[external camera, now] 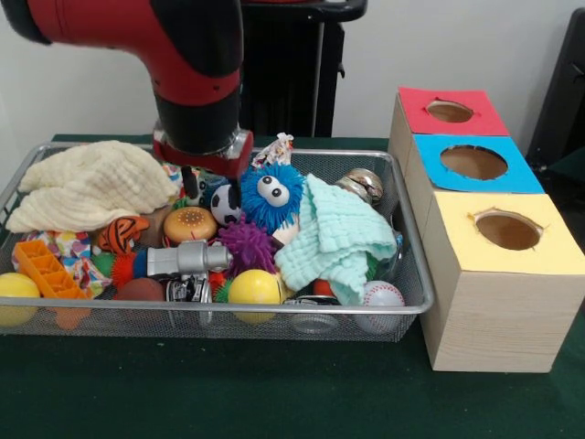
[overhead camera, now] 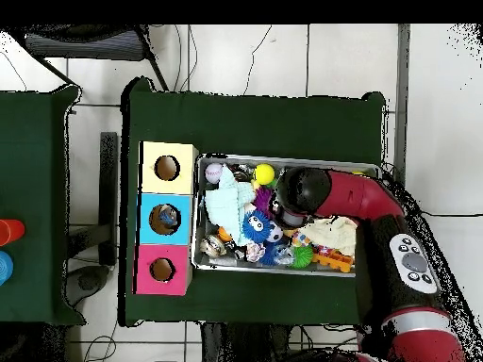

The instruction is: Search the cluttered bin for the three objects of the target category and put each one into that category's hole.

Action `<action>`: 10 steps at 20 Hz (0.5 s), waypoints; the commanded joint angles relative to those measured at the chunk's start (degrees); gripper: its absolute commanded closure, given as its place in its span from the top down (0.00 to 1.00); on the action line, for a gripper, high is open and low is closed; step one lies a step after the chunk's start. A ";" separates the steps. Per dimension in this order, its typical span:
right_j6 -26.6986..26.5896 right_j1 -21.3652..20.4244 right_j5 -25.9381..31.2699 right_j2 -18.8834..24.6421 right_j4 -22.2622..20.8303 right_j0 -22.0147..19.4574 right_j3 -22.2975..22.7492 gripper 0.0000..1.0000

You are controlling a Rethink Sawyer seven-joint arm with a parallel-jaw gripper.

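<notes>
Bin point(external camera: 416, 306) is sitting on the green table point(external camera: 274, 393), packed with toys. Near its front rim: yellow ball point(external camera: 254, 287), baseball point(external camera: 382, 294). Deeper in the bin: mint cloth point(external camera: 338, 233), blue fuzzy toy point(external camera: 271, 195). Pincer point(external camera: 196, 183) is dipping into the bin's back, beside the blue toy; it is open. Box point(external camera: 484, 274) with three holes is standing beside the bin.
</notes>
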 commanded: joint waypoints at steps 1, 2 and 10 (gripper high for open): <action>-6.65 -9.41 3.38 -1.07 -4.84 1.65 3.12 1.00; -5.60 -10.23 4.05 -1.89 -5.23 2.31 3.49 1.00; 12.57 -12.23 6.46 -10.92 -1.40 8.37 9.67 1.00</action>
